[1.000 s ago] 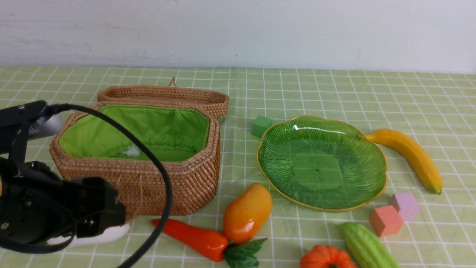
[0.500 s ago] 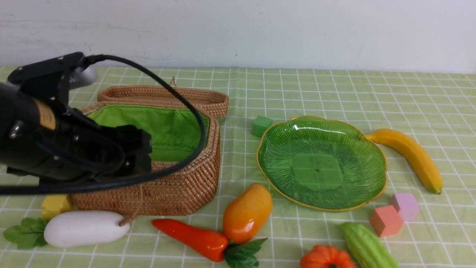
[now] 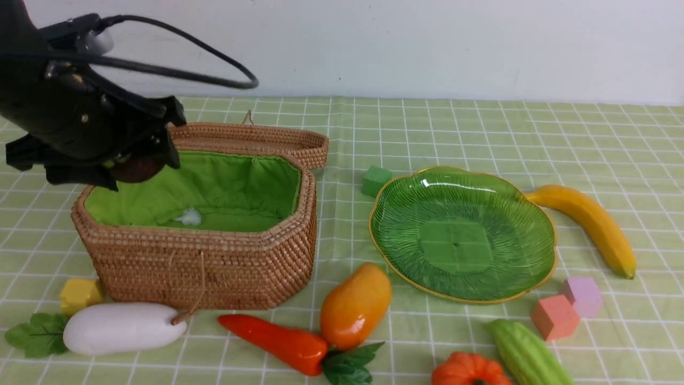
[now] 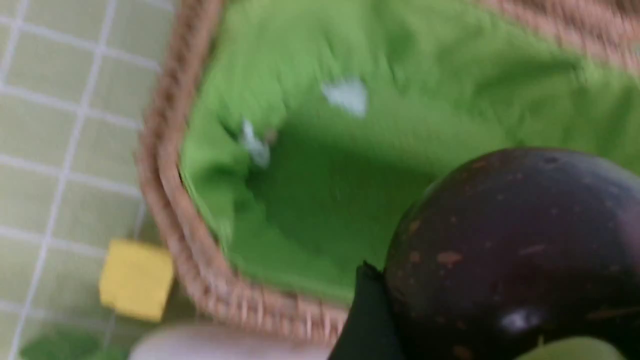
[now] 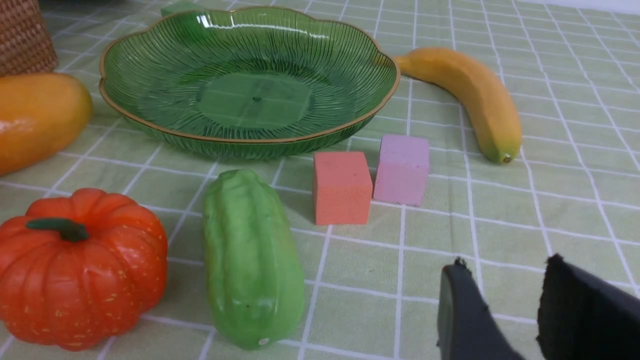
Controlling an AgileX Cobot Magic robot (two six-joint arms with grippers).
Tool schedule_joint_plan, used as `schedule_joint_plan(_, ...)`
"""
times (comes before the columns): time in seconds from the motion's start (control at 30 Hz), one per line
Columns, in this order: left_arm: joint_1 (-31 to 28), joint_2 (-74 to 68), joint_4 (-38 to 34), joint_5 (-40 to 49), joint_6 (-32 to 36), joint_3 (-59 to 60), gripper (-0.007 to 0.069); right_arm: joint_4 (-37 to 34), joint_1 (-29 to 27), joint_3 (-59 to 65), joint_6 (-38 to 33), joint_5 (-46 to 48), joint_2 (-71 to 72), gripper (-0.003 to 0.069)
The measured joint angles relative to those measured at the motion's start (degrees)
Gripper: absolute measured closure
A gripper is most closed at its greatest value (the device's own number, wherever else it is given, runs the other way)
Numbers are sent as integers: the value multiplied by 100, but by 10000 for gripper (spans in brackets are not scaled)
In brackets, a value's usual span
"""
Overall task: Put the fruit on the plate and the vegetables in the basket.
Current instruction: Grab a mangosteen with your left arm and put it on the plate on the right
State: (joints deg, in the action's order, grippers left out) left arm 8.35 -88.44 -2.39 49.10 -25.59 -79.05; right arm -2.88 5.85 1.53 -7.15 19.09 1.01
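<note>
Purple fruit (image 4: 515,240) hung over the wrong container

The left gripper (image 3: 140,167) was clamped wide around the purple fruit, above the front left part of the basket (image 3: 214,267). That was the hazard. The fruit was round and glossy and held by two narrow pads, so a slip there would likely have dropped it onto the green lining meant for vegetables. A quick swing could have shaken it loose as well.

The plate (image 3: 459,235) lay bare, well to the right, past the basket's right wall. The way over looked open if taken high. Kept low, the fruit or the trailing cable could have caught the wicker rim or the lid (image 3: 256,140) lying open behind. A green cube (image 3: 375,180) sat just beside the plate's back left edge, and the banana (image 3: 588,219) lay against or just beside its right rim. The centre therefore looked the safest landing spot.

The right gripper (image 5: 505,265) hovered empty, jaws partly apart, above bare cloth near the gourd (image 5: 252,260) and an orange cube (image 5: 342,187), clear of that path.
</note>
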Motion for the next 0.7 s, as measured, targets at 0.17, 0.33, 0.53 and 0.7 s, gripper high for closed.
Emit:
schedule_joint_plan(0.17,24,-729,-18,166,140,-700,80,47,0,0,0,-7,0,419)
schedule_joint_plan(0.33,58,-1185,-146,253,175,-932,80,539,0,0,0,-2,0,419)
schedule_joint_plan(0.53,58,-1344,-501,254,508,-959,80,1621,0,0,0,10,0,419)
schedule_joint_plan(0.7,417,-1344,-858,493,1283,-1149,80,1895,0,0,0,10,0,419)
